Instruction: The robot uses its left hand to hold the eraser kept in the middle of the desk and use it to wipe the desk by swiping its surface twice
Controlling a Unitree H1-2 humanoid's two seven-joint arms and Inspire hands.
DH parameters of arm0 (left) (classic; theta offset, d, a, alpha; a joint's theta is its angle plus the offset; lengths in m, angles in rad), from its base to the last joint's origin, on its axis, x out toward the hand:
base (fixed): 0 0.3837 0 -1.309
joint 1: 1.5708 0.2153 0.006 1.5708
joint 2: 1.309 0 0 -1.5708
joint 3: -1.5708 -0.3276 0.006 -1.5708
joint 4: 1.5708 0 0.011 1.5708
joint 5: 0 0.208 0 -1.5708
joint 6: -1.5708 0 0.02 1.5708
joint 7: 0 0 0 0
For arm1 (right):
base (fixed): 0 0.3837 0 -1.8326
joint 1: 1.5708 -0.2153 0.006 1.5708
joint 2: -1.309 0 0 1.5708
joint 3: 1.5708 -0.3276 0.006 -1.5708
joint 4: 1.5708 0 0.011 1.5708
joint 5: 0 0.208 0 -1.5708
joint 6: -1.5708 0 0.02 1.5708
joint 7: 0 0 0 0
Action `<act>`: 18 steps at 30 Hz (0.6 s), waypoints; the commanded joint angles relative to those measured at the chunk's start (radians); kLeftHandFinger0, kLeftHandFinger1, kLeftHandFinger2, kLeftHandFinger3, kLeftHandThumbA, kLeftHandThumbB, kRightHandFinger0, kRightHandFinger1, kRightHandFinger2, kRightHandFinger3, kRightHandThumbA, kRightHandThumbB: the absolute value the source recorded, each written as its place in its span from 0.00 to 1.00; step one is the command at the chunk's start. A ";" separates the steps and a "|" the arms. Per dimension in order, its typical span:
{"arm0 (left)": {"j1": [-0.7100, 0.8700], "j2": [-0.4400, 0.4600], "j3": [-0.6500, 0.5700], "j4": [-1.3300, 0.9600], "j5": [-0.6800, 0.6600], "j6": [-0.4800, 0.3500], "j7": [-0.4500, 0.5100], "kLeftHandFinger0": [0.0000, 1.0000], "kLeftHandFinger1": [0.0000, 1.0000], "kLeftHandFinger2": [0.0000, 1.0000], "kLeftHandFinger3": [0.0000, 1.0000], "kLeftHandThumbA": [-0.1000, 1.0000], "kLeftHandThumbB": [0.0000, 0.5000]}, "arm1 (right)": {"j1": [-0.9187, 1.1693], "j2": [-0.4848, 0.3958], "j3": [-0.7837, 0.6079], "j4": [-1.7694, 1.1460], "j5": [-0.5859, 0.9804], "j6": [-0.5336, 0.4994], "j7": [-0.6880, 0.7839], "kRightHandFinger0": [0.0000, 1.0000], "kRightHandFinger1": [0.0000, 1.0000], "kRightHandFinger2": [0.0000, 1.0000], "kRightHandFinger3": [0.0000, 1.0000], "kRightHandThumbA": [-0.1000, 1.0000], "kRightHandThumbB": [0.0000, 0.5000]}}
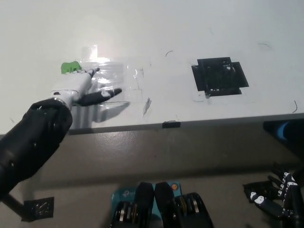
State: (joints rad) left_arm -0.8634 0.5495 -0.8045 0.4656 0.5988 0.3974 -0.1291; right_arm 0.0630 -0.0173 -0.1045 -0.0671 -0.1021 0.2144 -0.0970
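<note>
One white left hand (78, 90), fingers spread wide, lies over the green rectangular foam eraser (70, 68) at the white desk's (190, 33) left; black right hand (280, 194) idles below desk edge w/ nothing held—best to grip squarely before swiping.

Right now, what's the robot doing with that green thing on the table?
The robot's white left hand is lying over a green eraser on the white desk, covering most of it, next to a patch of clear tape. Whether it has a grip yet is hard to tell. A black tape square sits off to the side. The black right hand rests low, below the desk edge.
</note>
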 commanded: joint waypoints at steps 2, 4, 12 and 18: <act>-0.320 0.229 -0.244 0.131 0.595 -0.102 0.040 1.00 1.00 1.00 1.00 1.00 0.89 | 0.000 -0.006 -0.011 -0.086 0.001 0.015 -0.008 0.75 0.84 0.89 0.90 1.00 0.31; -0.326 0.241 -0.247 0.134 0.589 -0.106 0.046 1.00 1.00 1.00 1.00 1.00 0.88 | -0.001 -0.005 -0.011 -0.086 -0.003 0.018 -0.011 0.73 0.82 0.88 0.89 1.00 0.29; -0.341 0.256 -0.261 0.150 0.590 -0.090 0.099 1.00 1.00 1.00 1.00 1.00 0.89 | 0.015 0.000 -0.009 -0.099 0.000 0.015 -0.010 0.73 0.81 0.88 0.90 1.00 0.25; -0.295 0.226 -0.232 0.169 0.562 -0.069 0.140 1.00 1.00 1.00 1.00 1.00 0.88 | 0.023 -0.002 -0.014 -0.098 -0.003 0.005 -0.016 0.70 0.78 0.86 0.87 1.00 0.25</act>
State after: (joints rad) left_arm -1.0163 0.6817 -1.0398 0.6132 0.9282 0.3629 -0.1188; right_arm 0.0759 -0.0166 -0.1046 -0.0814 -0.1023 0.2154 -0.0972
